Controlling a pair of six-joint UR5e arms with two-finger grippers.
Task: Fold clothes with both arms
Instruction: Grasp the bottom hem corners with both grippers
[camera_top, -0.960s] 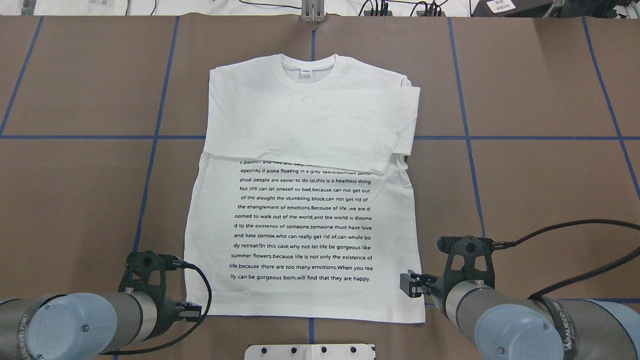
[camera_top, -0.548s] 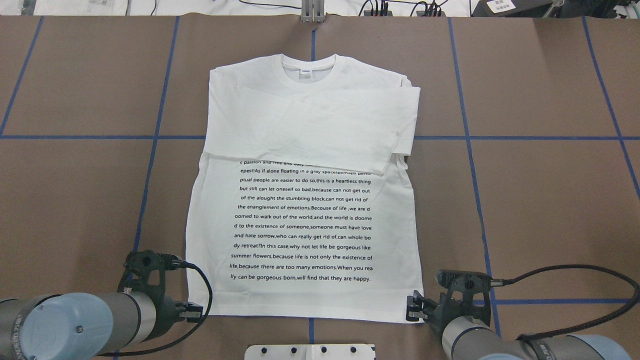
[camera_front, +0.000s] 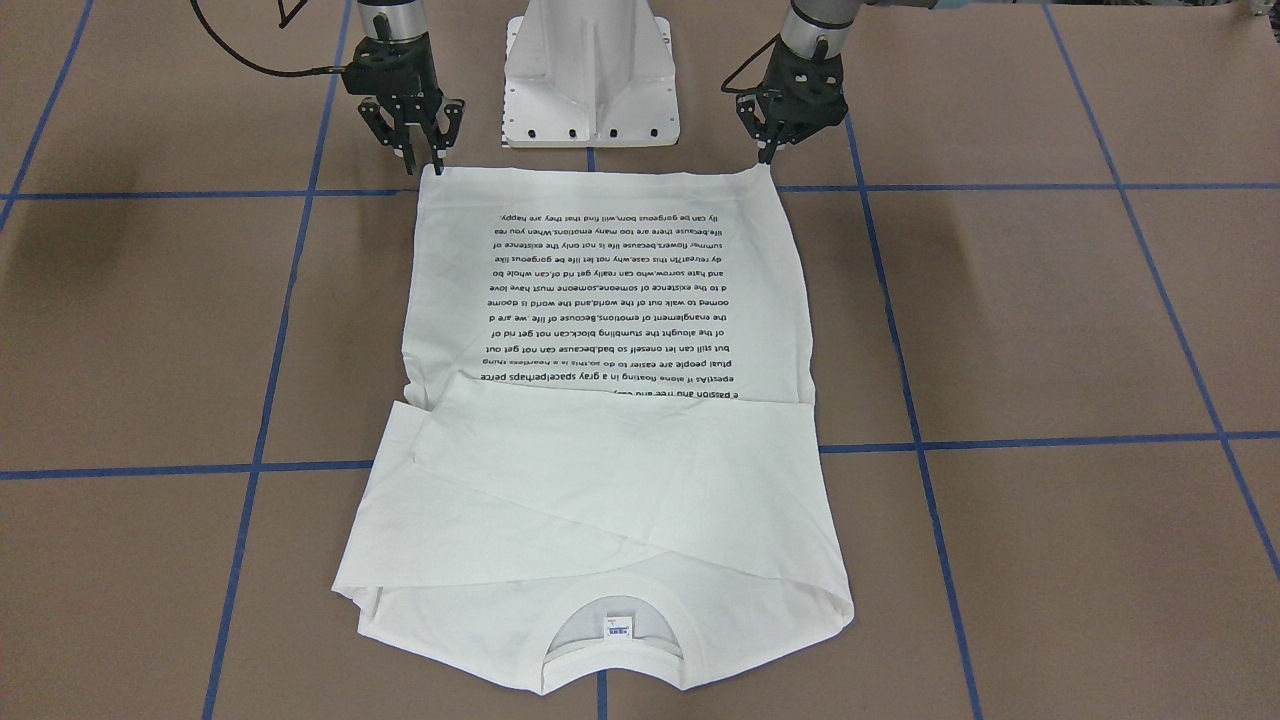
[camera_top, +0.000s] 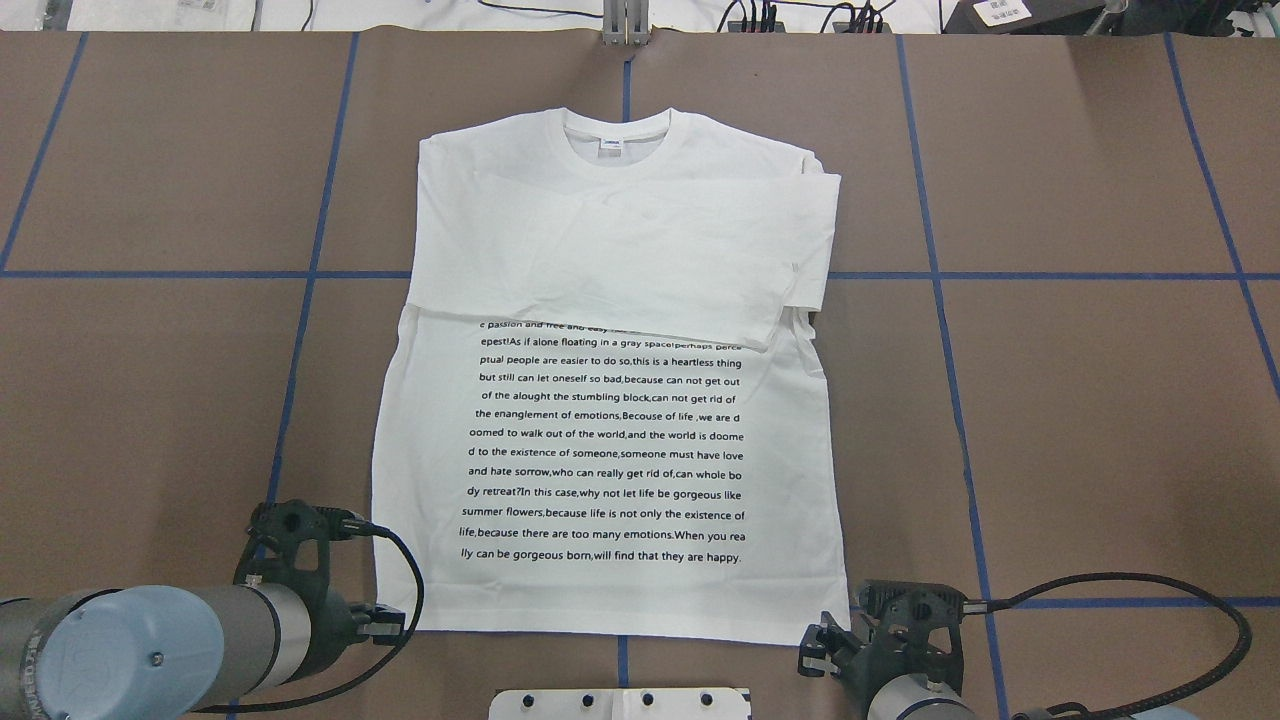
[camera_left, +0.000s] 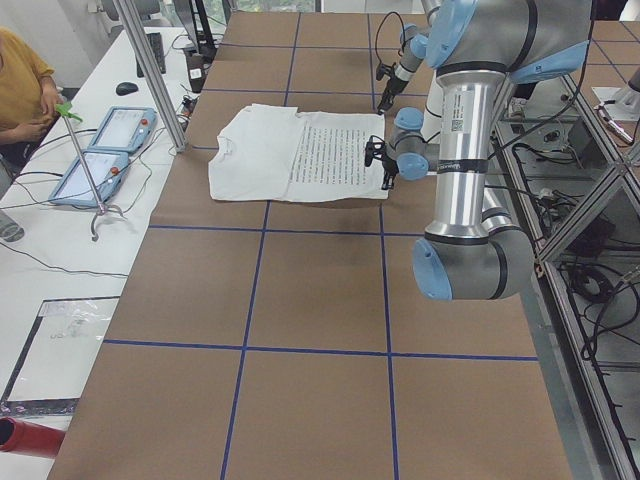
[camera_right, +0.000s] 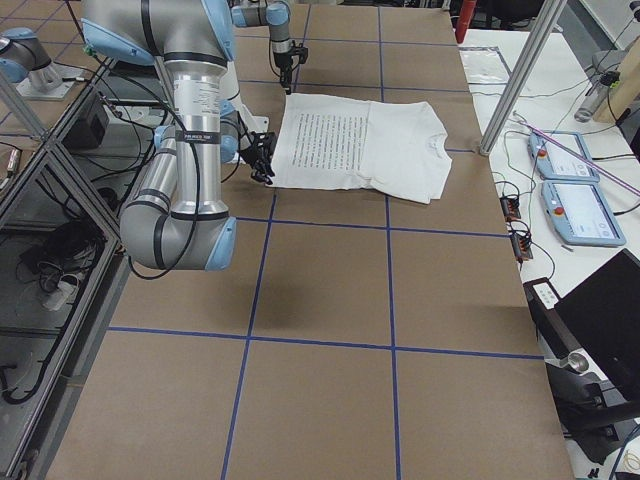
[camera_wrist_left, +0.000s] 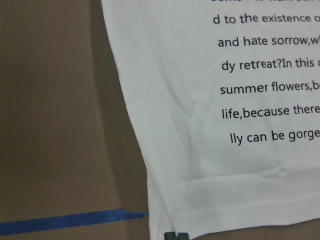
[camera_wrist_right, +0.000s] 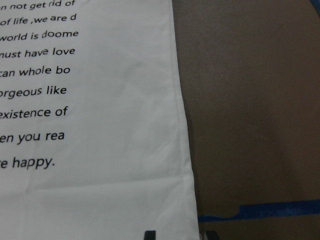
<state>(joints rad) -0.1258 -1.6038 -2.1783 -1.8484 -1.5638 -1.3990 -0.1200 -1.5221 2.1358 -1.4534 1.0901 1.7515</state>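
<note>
We see the white T-shirt (camera_top: 610, 400) lying flat and print-up on the brown bench (camera_top: 1080, 400). Its sleeves are folded across the chest, and its hem is nearest the white pedestal (camera_front: 590, 80). The left fingers (camera_wrist_left: 176, 236) pinch one hem corner. The right fingers (camera_wrist_right: 150, 235) are spread, straddling the other corner's edge.

On the shirt (camera_top: 420, 480) I cannot read the top lines of its black text (camera_top: 610, 435), because the folded sleeve (camera_top: 650, 260) covers them, and the print on the neck label (camera_front: 617, 626) is too small for me. In both wrist views the lower edge cuts the left gripper (camera_wrist_left: 176, 236) and the right gripper (camera_wrist_right: 181, 234), so I see only dark fingertips (camera_wrist_right: 150, 234); overhead, the right arm (camera_top: 910, 695) is mostly out of frame.
</note>
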